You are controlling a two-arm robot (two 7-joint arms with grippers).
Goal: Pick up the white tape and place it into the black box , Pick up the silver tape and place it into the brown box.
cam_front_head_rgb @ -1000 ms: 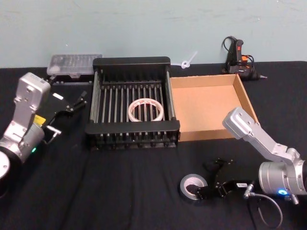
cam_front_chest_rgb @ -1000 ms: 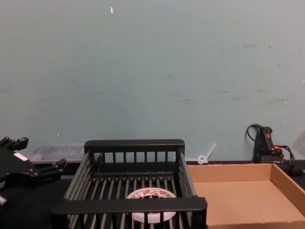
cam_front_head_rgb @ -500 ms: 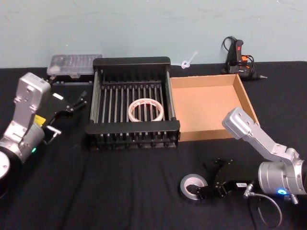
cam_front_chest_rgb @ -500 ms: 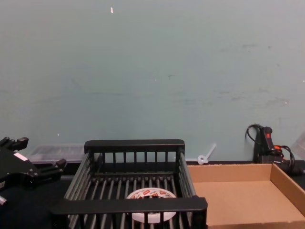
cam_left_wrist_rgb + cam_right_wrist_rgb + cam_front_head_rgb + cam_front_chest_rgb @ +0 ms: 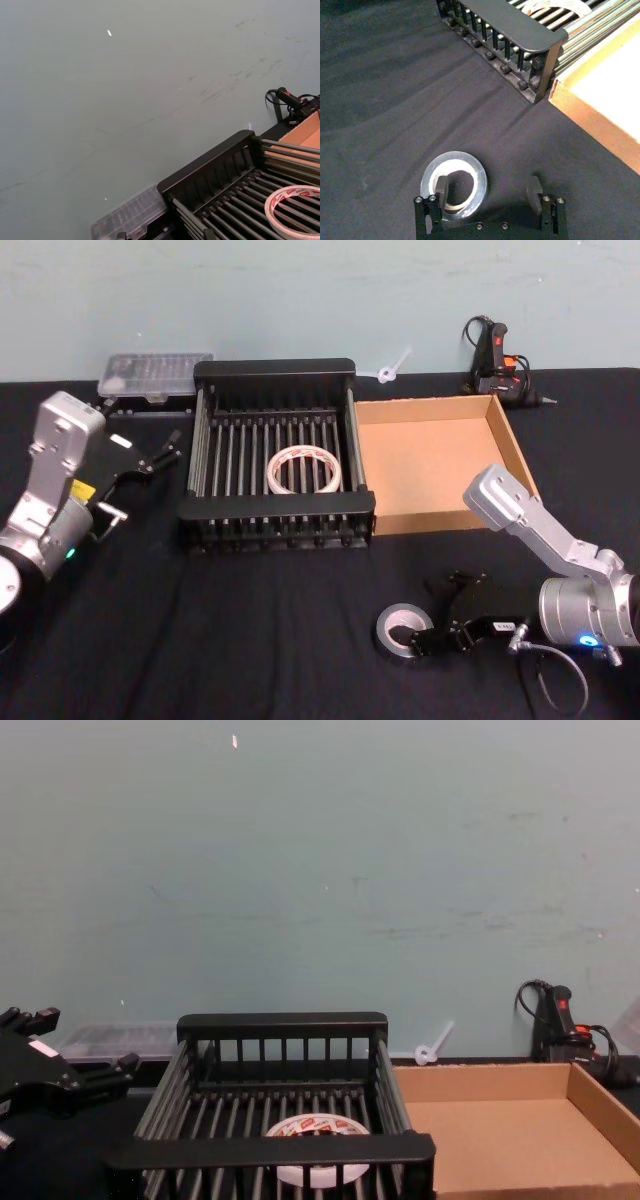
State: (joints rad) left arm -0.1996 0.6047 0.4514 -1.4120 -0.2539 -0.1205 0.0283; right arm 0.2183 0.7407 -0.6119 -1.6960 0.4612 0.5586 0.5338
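Cloth (image 5: 250,620) black, wrinkled | wall (image 5: 320,870) pale teal, scuffed

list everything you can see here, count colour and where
white tape: 1, white with red marks, flat on the floor of the black box
black box: 1, black slatted, table centre
silver tape: 1, grey, on the cloth in front of the boxes
brown box: 1, tan cardboard, touching the black box's right side
clear case: 1, transparent, behind the black box's left corner
glue gun: 1, black and orange, behind the brown box
table cloth: 1, black
left gripper: 1, black, open, left of the black box
right gripper: 1, black, open, one finger inside the silver tape's hole
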